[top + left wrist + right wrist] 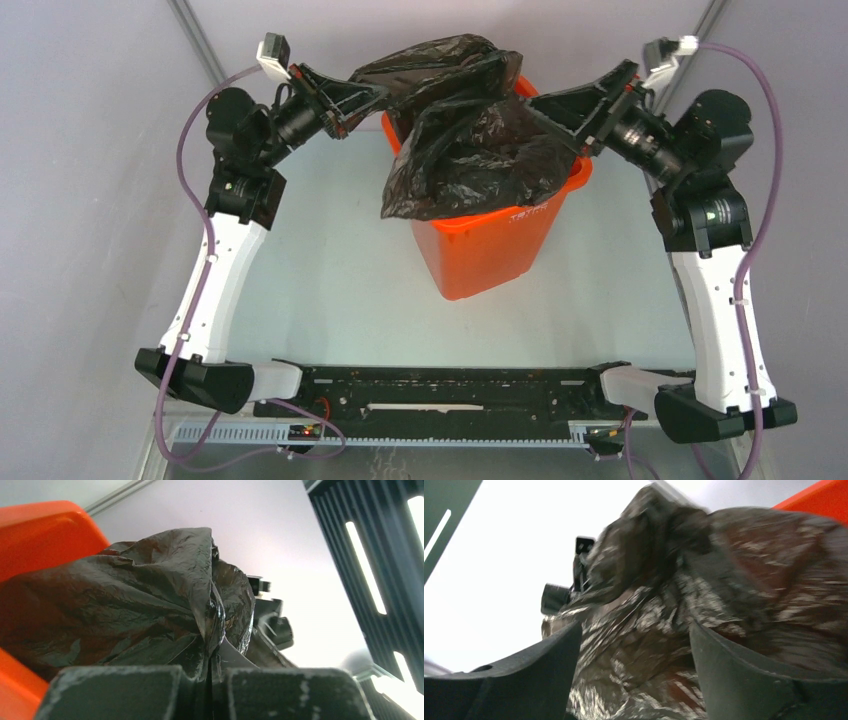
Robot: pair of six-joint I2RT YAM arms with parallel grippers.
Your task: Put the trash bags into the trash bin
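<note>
Black trash bag point(470, 125) is draped over the orange trash bin point(490, 250) at upper centre, pinched by the left claw point(378, 95), the right claw point(535, 108) spread.

A: Where is the top camera?
B: High above the trash bin point(492, 250), on its near side, looking steeply down from far off.
A: And the 2 wrist cameras?
B: Pressed close to the black trash bag point(468, 140) heaped on the bin, 1 from the bin's left and 1 from its right, both tilted upward. All 3 views share that bag.
</note>
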